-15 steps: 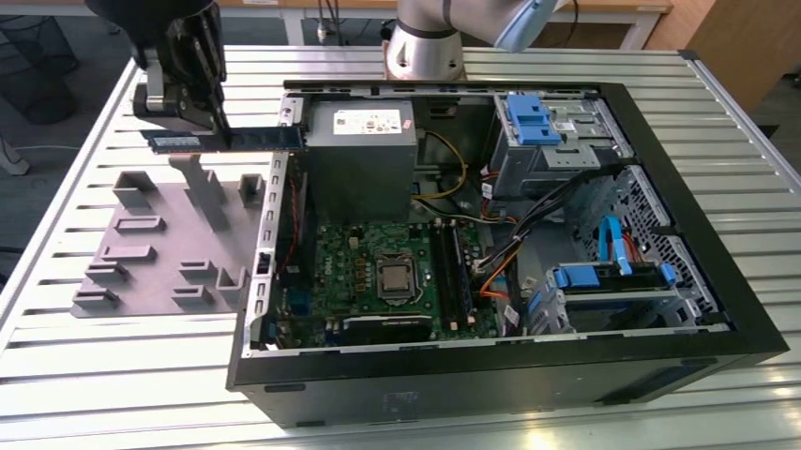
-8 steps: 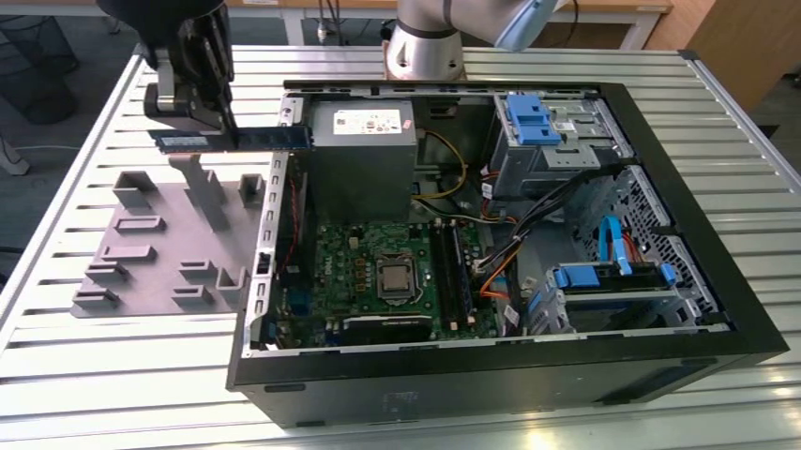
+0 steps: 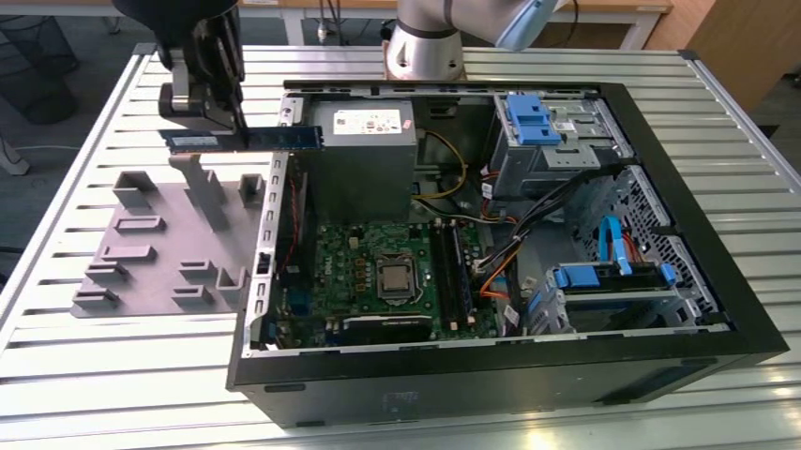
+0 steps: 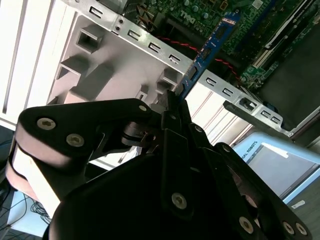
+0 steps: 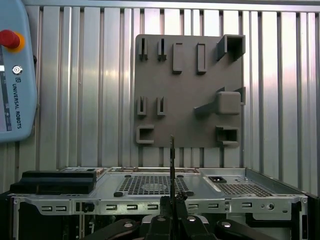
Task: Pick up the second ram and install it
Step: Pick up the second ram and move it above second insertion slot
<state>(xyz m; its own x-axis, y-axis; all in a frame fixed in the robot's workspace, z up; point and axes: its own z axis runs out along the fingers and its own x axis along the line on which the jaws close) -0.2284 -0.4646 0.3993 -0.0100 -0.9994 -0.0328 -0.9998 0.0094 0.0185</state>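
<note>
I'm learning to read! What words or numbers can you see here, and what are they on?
White label on the grey metal power-supply box: too small to read.
Pale label on the long thin blue-green ram stick held in the black hand: too small to read.
Pale grey control tablet with a red button: a maker's name, nothing else readable.

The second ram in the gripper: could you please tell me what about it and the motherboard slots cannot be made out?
- The second ram's gripped stretch: hidden behind the gripper in the exterior view.
- Its chips and label: nearly edge-on in the first wrist view.
- The motherboard's memory slots: too small in the exterior view to tell which is free.
</note>
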